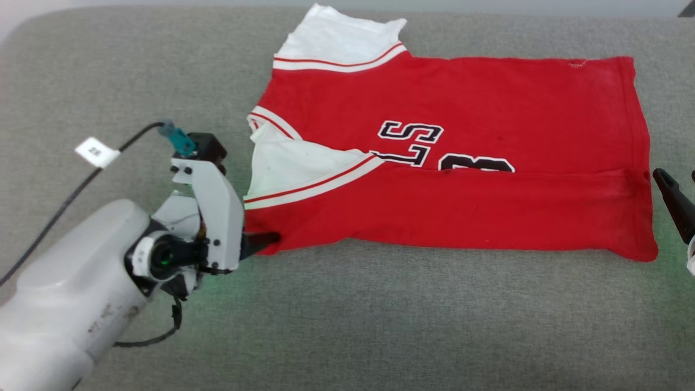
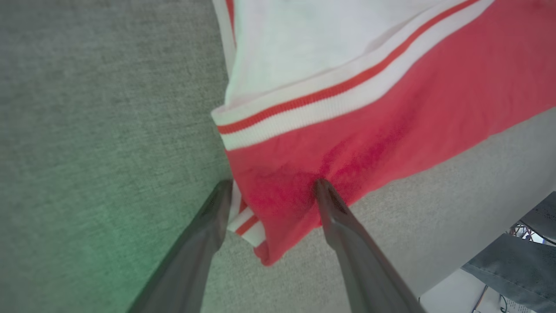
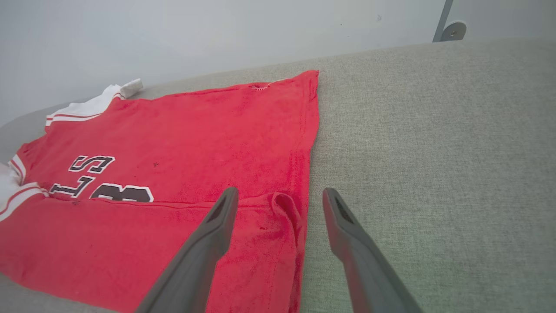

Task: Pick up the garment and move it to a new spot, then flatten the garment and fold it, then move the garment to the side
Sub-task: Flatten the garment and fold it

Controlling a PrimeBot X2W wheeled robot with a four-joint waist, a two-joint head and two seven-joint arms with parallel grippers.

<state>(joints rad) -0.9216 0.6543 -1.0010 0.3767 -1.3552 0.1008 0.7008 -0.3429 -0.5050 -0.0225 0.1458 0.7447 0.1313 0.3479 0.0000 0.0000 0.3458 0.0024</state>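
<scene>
1. The left hand (image 2: 271, 187) is at the near left corner of the garment (image 1: 461, 212). Its fingers (image 2: 195, 243) are spread wide and grip nothing. The red corner lies between them: one tip touches the red cloth, and the other rests on the grey worktop (image 1: 380, 326) just beside the white trim.
2. A black cable (image 1: 70, 198) with a white tag (image 1: 96, 152) runs along the left arm.
3. The right hand (image 3: 280, 193) hovers at the garment's right end, over the hem. It too is wide open and empty, with one finger above the red cloth and the other above bare worktop.
4. The garment lies flat in the middle of the worktop, neck to the left and hem to the right.
5. Its near long edge is folded up over the front, covering the lower half of the black-and-white lettering (image 1: 412, 138).
6. One white sleeve (image 1: 293, 163) is folded in at the left, on top, as part of that fold.
7. The far sleeve (image 1: 336, 38) sticks out past the far edge.
8. Beyond the worktop stands a pale wall (image 3: 217, 30).
</scene>
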